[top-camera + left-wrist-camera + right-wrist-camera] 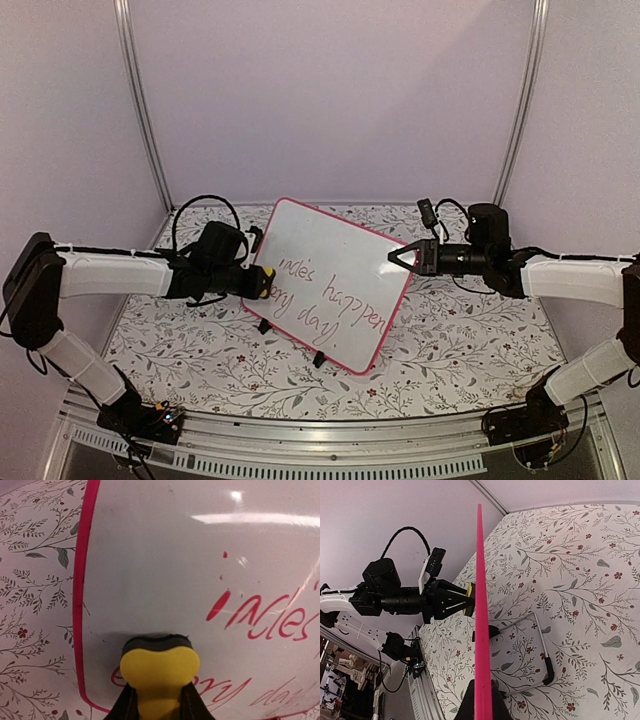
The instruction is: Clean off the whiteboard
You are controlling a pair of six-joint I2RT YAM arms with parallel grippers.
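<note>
The tabletop (470, 340) was covered all over with a white sheet printed with gray leafy twigs and tiny red flowers. Plain pale walls (330, 90) stood close around it at the back and on both sides. Two thin silver poles (140, 100) ran up in the back corners. A silver rail (330, 440) lay along the near edge, where the two arms were fixed.

The whiteboard (330, 240) stood near the middle of the tabletop. It was propped up on two small black feet (319, 360) and turned a little, so its corners pointed at the sides. Its frame was pink and its face was shiny, with lamp light gleaming on it. Red writing (335, 290) ran across the lower half. The upper half was white. Seen from the right wrist, a thin bent wire stand (540, 645) rested on the flowery sheet behind the board.

The left tool (262, 284) was squeezed tight on a yellow eraser (160, 667) with a dark pad on its front. The pad pressed on the board near its left edge, right by the start of the lower line of writing.

The right tool (392, 257) was pinched shut on the pink frame at the board's right side.
</note>
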